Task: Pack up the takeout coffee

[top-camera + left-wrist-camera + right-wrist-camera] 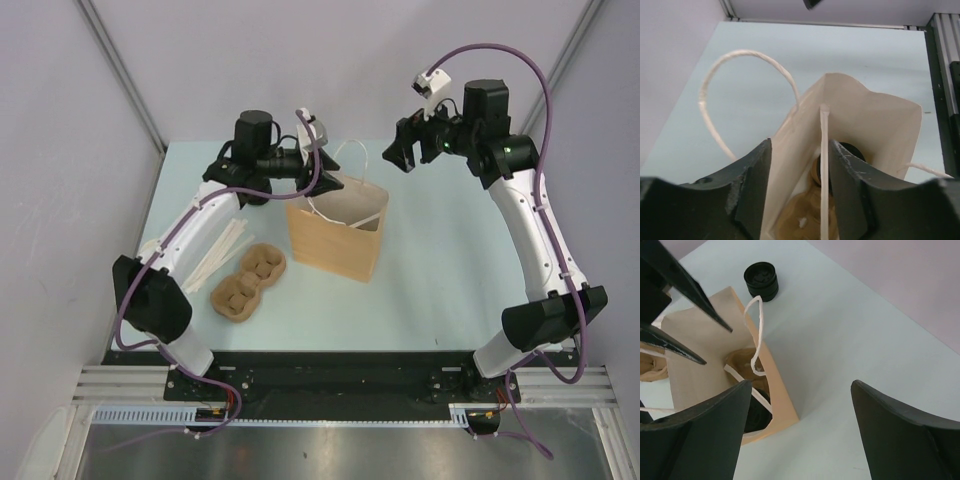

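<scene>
Two wrist views show the takeout coffee [855,150] inside the paper bag [335,240], just past the left gripper's [800,146] spread fingers, which straddle the rim. From above, the bag hides it. The right gripper [801,390] hangs beside the bag, its fingers wide apart and empty.

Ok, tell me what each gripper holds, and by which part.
Nothing. The left gripper stands over the paper bag, fingers apart astride its rim, not pinching; the right gripper hangs open, empty.

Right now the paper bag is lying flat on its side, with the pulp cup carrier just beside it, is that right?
Not quite. The paper bag is not lying on its side: it stands upright with its mouth open, as the top external view shows. The pulp cup carrier does sit just beside it.
</scene>
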